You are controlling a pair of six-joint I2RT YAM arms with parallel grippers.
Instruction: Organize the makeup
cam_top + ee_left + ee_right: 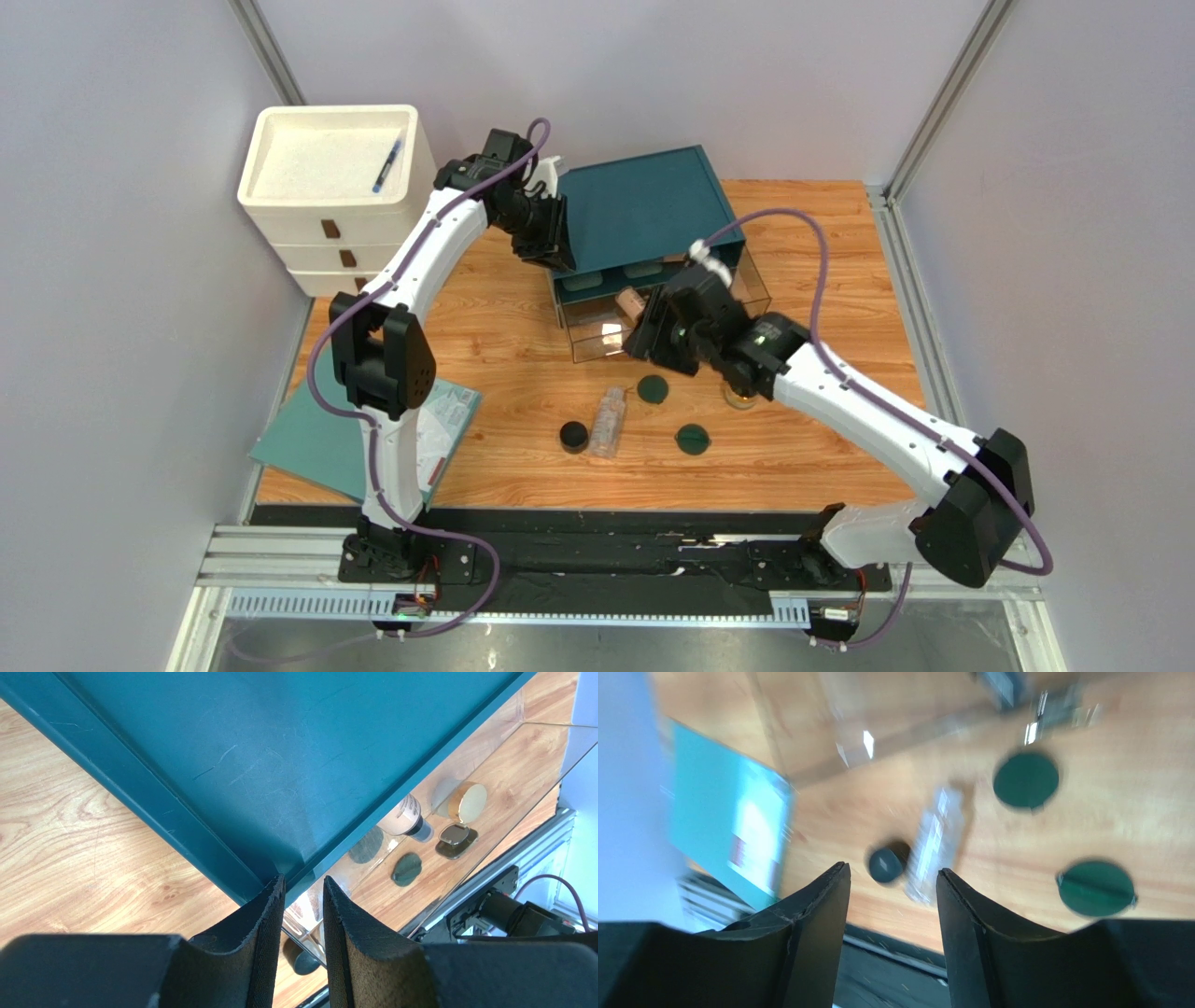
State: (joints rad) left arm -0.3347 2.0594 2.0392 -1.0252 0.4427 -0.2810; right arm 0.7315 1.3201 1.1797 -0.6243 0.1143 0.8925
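A teal organizer (pixel 645 207) with clear drawers (pixel 603 336) stands at the table's centre, and a tan foundation tube (pixel 631 301) lies in a pulled-out drawer. On the wood in front lie a black jar (pixel 574 437), a clear bottle (pixel 608 420), two dark green discs (pixel 651 388) (pixel 692 441) and a gold-rimmed compact (pixel 737 402) half under my right arm. My left gripper (pixel 547 238) (pixel 303 880) is partly open and empty at the organizer's front left corner (pixel 281 812). My right gripper (pixel 657 333) (pixel 892 875) hovers open and empty, above the jar (pixel 887 864) and bottle (pixel 936 843).
A white drawer unit (pixel 337 182) stands at the back left with a blue pen (pixel 387 165) on its top tray. A teal booklet (pixel 358 434) lies at the front left beside my left arm. Grey walls close in both sides.
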